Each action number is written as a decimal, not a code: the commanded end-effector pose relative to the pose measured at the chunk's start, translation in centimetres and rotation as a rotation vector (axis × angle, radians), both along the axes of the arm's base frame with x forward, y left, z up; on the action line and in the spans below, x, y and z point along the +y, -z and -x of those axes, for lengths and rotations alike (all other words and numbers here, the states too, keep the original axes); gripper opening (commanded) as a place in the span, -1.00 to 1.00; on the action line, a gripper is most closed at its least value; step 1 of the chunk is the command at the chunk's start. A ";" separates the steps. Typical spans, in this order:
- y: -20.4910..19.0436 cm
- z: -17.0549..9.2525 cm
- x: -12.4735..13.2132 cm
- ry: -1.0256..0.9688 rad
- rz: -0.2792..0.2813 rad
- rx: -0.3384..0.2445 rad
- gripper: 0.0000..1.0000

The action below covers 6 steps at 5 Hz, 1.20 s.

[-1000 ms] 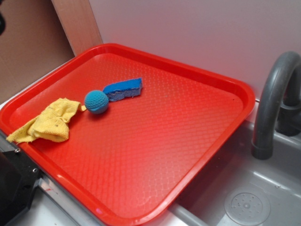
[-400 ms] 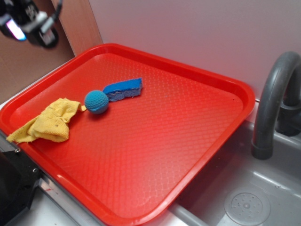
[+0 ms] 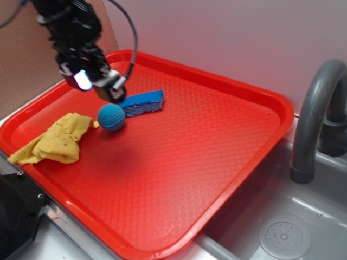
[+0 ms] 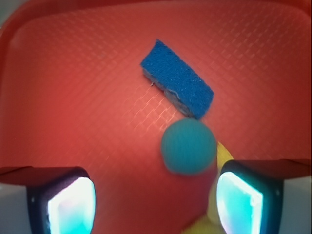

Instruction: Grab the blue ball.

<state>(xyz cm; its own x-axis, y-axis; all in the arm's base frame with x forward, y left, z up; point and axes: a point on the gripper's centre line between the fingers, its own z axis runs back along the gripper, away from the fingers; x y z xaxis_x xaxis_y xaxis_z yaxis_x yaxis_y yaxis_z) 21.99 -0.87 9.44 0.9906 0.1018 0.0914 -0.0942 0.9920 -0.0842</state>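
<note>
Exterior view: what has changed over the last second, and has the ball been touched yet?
The gripper came in from the upper left and now hangs open above the ball, not touching it. The ball, sponge, cloth and tray lie where they were.

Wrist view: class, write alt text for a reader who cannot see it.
An open gripper hovers above a blue ball on a red tray, the ball nearer one finger. A flat blue sponge lies just beyond the ball, and a yellow cloth peeks out beside it.
</note>
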 end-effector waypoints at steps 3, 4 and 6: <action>5.4 0.2 0.8 0.253 -0.170 0.148 1.00; 5.3 -0.5 0.7 0.255 -0.187 0.159 -1.00; 0.7 -1.3 -0.9 0.108 -0.275 0.140 -1.00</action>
<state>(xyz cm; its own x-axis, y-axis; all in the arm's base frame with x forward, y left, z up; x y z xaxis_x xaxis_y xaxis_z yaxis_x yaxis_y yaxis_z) 22.68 -1.21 7.45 0.9951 0.0125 -0.0984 0.0078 0.9791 0.2035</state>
